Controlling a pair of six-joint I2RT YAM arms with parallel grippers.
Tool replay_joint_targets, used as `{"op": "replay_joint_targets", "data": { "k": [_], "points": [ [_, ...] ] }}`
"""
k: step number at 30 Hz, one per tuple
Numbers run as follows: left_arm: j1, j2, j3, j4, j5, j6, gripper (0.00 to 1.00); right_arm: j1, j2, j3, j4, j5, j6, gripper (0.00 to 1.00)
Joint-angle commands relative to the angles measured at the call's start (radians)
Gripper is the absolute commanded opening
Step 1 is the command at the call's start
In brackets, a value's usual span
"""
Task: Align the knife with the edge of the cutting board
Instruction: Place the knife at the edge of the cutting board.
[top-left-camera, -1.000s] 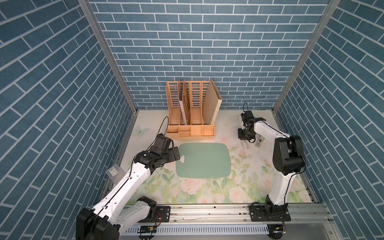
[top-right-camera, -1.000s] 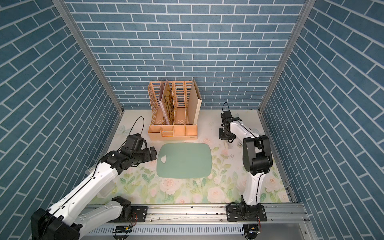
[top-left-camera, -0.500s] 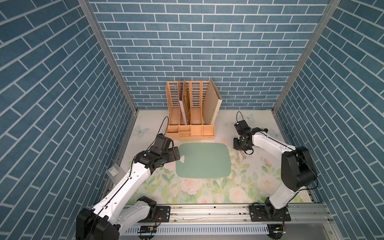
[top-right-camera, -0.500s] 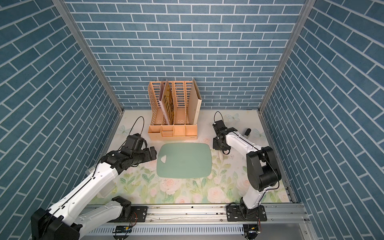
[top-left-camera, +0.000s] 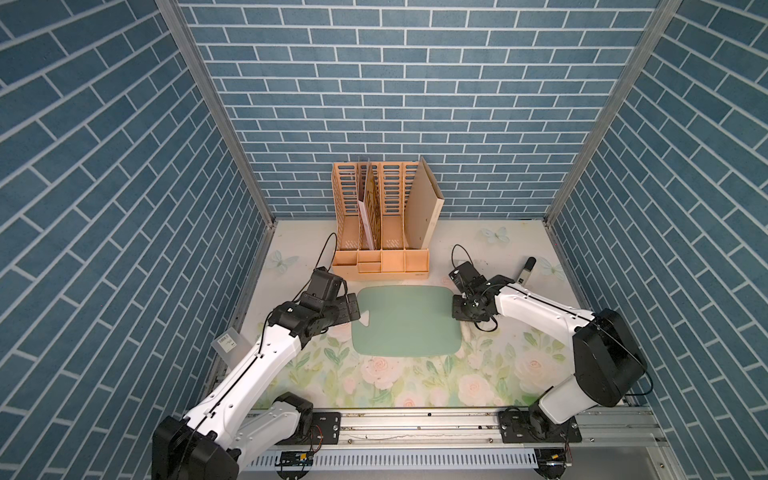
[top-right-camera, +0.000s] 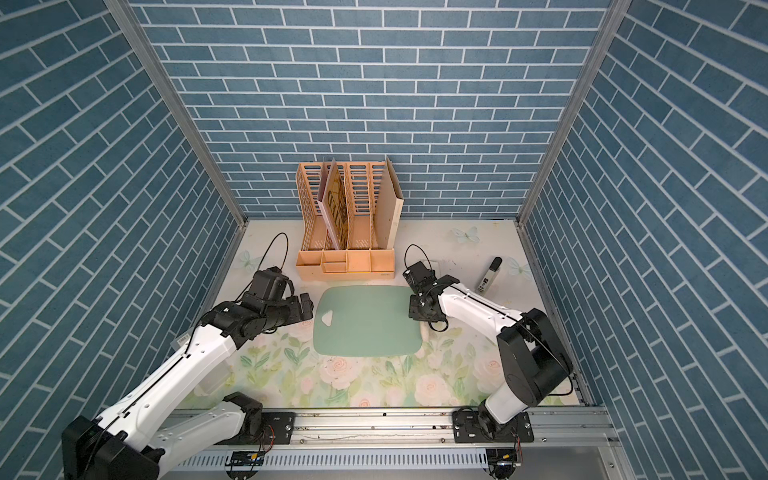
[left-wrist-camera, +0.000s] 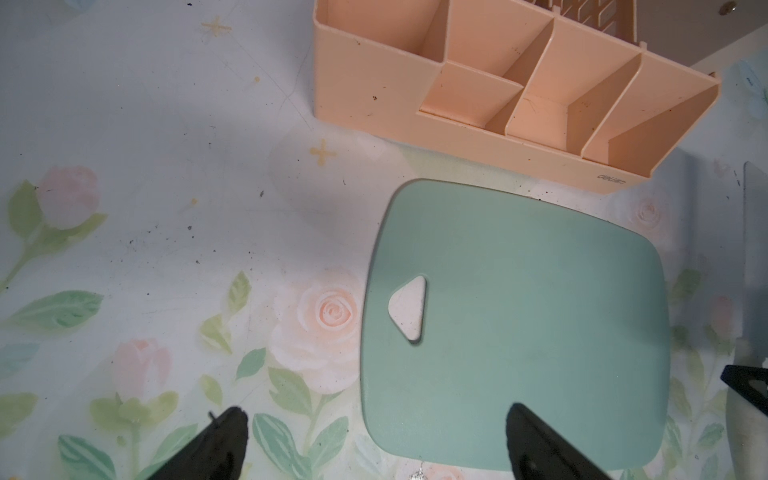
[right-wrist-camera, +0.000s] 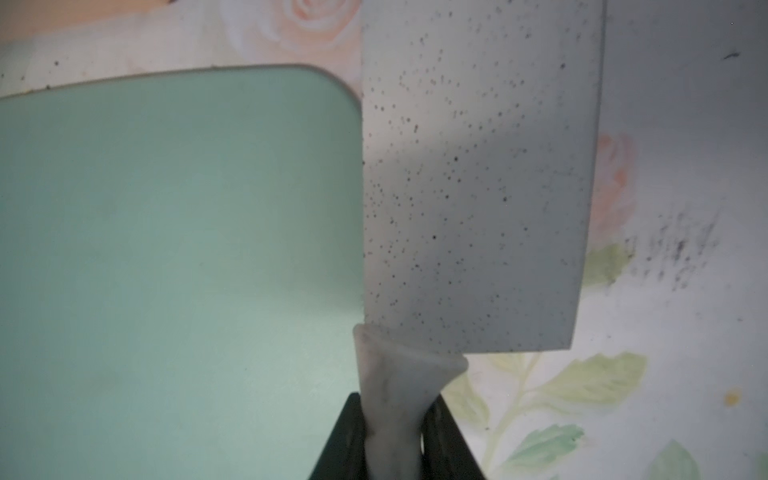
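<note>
Right gripper has brought the knife beside the cutting board.

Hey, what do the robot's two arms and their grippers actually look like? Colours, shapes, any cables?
The left arm and right arm have smooth white shell links joined by bulky, rounded black joint housings. The wrists are black, and a thin black cable loops above each one. The left gripper and right gripper are black with flat, tapering fingers. No markings are readable.
</note>
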Motion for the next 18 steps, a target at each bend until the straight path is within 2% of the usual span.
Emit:
{"op": "replay_joint_targets", "data": {
  "k": [1,11,18],
  "points": [
    [-0.005,-0.001,-0.011,-0.003,-0.013,0.006,1.0,0.056,0.014,-0.022,0.031,0.056,0.083,0.0],
    [-0.006,0.009,-0.011,-0.003,-0.009,0.007,1.0,0.199,0.058,-0.043,0.072,0.07,0.191,0.0],
    [-0.006,0.026,-0.01,-0.006,-0.009,0.008,1.0,0.24,0.093,-0.028,0.077,0.068,0.221,0.0]
  ]
}}
